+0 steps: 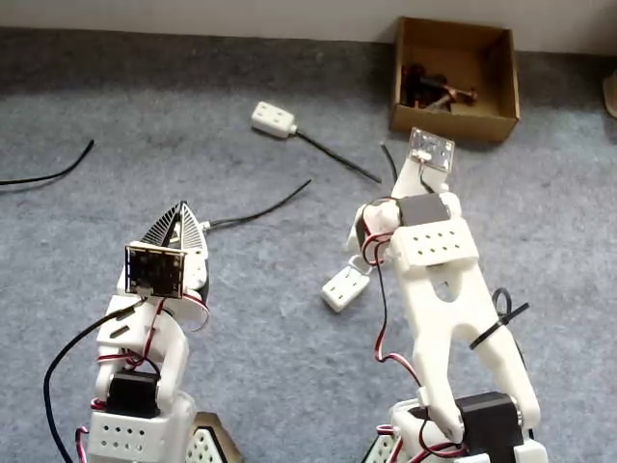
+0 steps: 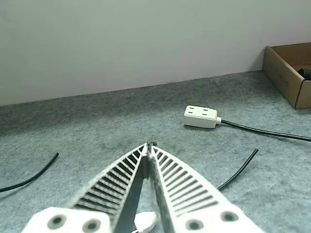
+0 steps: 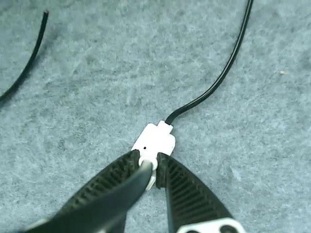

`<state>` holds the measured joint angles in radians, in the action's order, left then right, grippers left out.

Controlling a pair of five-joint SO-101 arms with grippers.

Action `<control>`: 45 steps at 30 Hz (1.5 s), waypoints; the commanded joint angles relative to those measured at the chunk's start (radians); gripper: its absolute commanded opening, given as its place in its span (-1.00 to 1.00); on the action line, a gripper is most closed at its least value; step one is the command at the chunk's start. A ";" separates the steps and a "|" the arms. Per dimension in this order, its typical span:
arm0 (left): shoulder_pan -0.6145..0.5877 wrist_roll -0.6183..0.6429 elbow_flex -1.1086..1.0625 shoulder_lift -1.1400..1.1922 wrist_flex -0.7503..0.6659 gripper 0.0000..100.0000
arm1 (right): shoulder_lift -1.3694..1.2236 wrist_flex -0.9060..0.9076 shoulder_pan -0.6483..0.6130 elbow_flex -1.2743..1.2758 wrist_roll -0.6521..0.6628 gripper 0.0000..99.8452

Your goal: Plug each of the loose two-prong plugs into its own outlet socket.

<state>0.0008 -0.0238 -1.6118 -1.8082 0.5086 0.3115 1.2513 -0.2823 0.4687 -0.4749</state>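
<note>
Clamping the plug [image 3: 158, 141] (white), right hand [image 3: 151, 166] sits just above an outlet socket.

High view: fixed, overhead, looking down over the carpet [image 1: 87, 289] toward the box [image 1: 448, 123] at the far edge.
Left wrist view: low, nearly level, along the left gripper [image 2: 149, 145] toward the wall [image 2: 121, 43].
Right wrist view: close, steeply down past the right gripper [image 3: 153, 167] onto the plug [image 3: 154, 141].
Shared: outlet socket [image 1: 273, 119] and box corner, in high and left wrist views.
</note>
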 commanded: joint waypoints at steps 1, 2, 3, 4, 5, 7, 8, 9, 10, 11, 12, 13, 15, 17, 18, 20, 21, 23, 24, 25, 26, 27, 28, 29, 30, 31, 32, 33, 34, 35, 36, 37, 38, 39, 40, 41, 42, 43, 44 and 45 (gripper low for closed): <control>-0.015 0.003 0.015 -0.013 -0.020 -0.99 | 0.008 -0.028 0.004 -0.004 0.011 -0.99; -0.015 0.003 0.015 -0.013 -0.020 -0.99 | 0.008 -0.048 0.010 -0.004 0.011 -0.99; -0.015 0.003 0.015 -0.013 -0.020 -0.99 | 0.008 -0.064 0.021 -0.001 0.011 -0.99; -0.015 0.003 0.015 -0.013 -0.020 -0.99 | 0.008 -0.074 0.028 0.007 0.011 -0.99; -0.018 0.003 0.015 -0.013 -0.020 -0.99 | 0.015 -0.081 0.033 0.022 0.011 -0.99; -0.041 0.003 0.015 -0.013 -0.021 -0.99 | 0.015 -0.081 0.031 0.033 0.011 -0.99; -0.051 0.003 0.015 -0.013 -0.023 -0.99 | 0.010 -0.087 0.030 0.035 0.011 -0.99; -0.062 0.003 0.015 -0.013 -0.023 -0.99 | 0.010 -0.102 0.030 0.041 0.009 -0.99; -0.068 0.003 0.015 -0.013 -0.023 -0.99 | 0.010 -0.116 0.030 0.044 0.009 -0.99; -0.071 0.003 0.015 -0.013 -0.023 -0.99 | 0.010 -0.124 0.030 0.045 0.009 -0.99; -0.071 0.003 0.015 -0.013 -0.023 -0.99 | 0.010 -0.122 0.030 0.045 0.009 -0.99; -0.071 0.003 0.015 -0.013 -0.023 -0.99 | 0.013 -0.122 0.030 0.045 0.009 -0.99; -0.068 0.003 0.015 -0.013 -0.023 -0.99 | 0.016 -0.122 0.028 0.045 0.008 -0.99; -0.068 0.003 0.015 -0.013 -0.023 -0.99 | 0.013 -0.122 0.028 0.045 0.006 -0.99; -0.068 0.003 0.015 -0.013 -0.023 -0.99 | 0.012 -0.122 0.028 0.045 0.006 -0.99; -0.068 0.003 0.015 -0.013 -0.023 -0.99 | 0.010 -0.122 0.027 0.047 0.005 -0.99; -0.068 0.003 0.015 -0.013 -0.023 -0.99 | 0.010 -0.122 0.027 0.047 0.005 -0.99; -0.068 0.003 0.013 -0.013 -0.023 -0.99 | 0.010 -0.122 0.027 0.048 0.005 -0.99; -0.070 0.003 0.013 -0.013 -0.023 -0.99 | 0.008 -0.122 0.027 0.054 0.005 -0.99; -0.070 0.003 0.013 -0.013 -0.023 -0.99 | 0.013 -0.124 0.027 0.068 0.005 -0.99; -0.070 0.003 0.013 -0.013 -0.023 -0.99 | 0.016 -0.127 0.025 0.077 0.006 -0.99; -0.070 0.003 0.013 -0.013 -0.023 -0.99 | 0.016 -0.127 0.016 0.090 0.006 -0.99; -0.070 0.003 0.013 -0.013 -0.023 -0.99 | 0.016 -0.127 0.008 0.094 0.008 -0.99; -0.070 0.003 0.013 -0.013 -0.023 -0.99 | 0.016 -0.127 0.002 0.099 0.008 -0.99; -0.070 0.003 0.013 -0.013 -0.023 -0.99 | 0.016 -0.127 -0.005 0.099 0.006 -0.99; -0.070 0.003 0.013 -0.013 -0.023 -0.99 | 0.016 -0.127 -0.008 0.099 0.006 -0.99; -0.071 0.003 0.013 -0.013 -0.023 -0.99 | 0.016 -0.128 -0.010 0.099 0.006 -0.99; -0.071 0.003 0.013 -0.013 -0.023 -0.99 | 0.016 -0.128 -0.010 0.099 0.008 -0.99; -0.071 0.003 0.013 -0.013 -0.023 -0.99 | 0.016 -0.128 -0.010 0.099 0.008 -0.99; -0.071 0.003 0.013 -0.013 -0.023 -0.99 | 0.016 -0.130 -0.010 0.099 0.008 -0.99; -0.071 0.003 0.013 -0.013 -0.023 -0.99 | 0.016 -0.130 -0.012 0.097 0.008 -0.99; -0.071 0.003 0.013 -0.013 -0.023 -0.99 | 0.016 -0.130 -0.012 0.096 0.008 -0.99; -0.071 0.003 0.013 -0.013 -0.023 -0.99 | 0.016 -0.130 -0.012 0.096 0.008 -0.99; -0.071 0.003 0.013 -0.013 -0.023 -0.99 | 0.016 -0.130 -0.012 0.096 0.008 -0.99; -0.071 0.003 0.013 -0.013 -0.023 -0.99 | 0.016 -0.130 -0.012 0.096 0.008 -0.99; -0.071 0.003 0.013 -0.013 -0.023 -0.99 | 0.015 -0.130 -0.012 0.096 0.008 -0.99; -0.071 0.003 0.013 -0.013 -0.023 -0.99 | 0.015 -0.130 -0.012 0.096 0.008 -0.99; -0.071 0.003 0.013 -0.013 -0.023 -0.99 | 0.015 -0.131 -0.012 0.096 0.008 -0.99; -0.071 0.003 0.013 -0.013 -0.023 -0.99 | 0.013 -0.131 -0.012 0.094 0.008 -0.99; -0.071 0.003 0.013 -0.013 -0.023 -0.99 | 0.012 -0.134 -0.012 0.094 0.008 -0.99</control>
<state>-0.0637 -0.0238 -1.6118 -1.8082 0.5086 0.3115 1.1408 -0.2808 0.5731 -0.4749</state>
